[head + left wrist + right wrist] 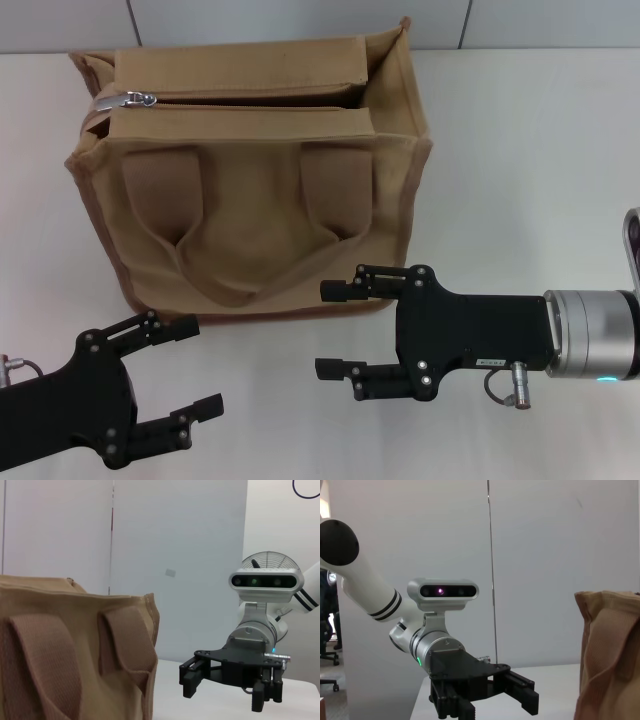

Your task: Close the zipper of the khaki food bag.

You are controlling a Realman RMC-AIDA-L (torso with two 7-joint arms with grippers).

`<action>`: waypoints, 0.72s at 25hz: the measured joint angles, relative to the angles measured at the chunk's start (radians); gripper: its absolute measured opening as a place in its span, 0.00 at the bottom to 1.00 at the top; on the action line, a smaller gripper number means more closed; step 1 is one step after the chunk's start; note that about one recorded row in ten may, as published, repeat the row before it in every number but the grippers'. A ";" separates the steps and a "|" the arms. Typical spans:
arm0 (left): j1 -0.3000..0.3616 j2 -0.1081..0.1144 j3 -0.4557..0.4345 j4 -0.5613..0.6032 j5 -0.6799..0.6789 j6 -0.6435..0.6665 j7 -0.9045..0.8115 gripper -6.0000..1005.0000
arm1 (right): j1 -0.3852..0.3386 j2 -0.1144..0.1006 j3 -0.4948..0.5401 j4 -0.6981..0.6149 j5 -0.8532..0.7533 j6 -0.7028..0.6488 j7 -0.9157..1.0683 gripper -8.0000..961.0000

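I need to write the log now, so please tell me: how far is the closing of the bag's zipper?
Nothing looks done yet. The zipper slider sits at the left end of the khaki food bag, and a dark gap still runs between the top flaps. Nothing is in hand: the left claw and the right claw are both open, in front of the bag and apart from it. Left to do: grip the pull tab and draw it along the track.

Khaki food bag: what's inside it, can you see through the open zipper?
Only a dark gap shows along the zipper, between the khaki food bag top flaps. The slider sits at its left end. Contents are hidden.
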 joint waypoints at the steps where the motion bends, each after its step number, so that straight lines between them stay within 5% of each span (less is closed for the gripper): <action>1: 0.000 0.000 0.000 0.000 0.000 0.000 0.003 0.78 | 0.000 0.000 0.000 0.000 0.000 0.001 0.000 0.75; 11: -0.001 0.001 -0.058 -0.023 -0.001 -0.004 0.044 0.76 | 0.007 0.002 0.001 0.024 0.013 0.020 -0.015 0.75; 18: 0.029 0.006 -0.464 -0.147 -0.003 0.051 0.172 0.75 | 0.014 0.002 0.001 0.051 0.037 0.022 -0.031 0.75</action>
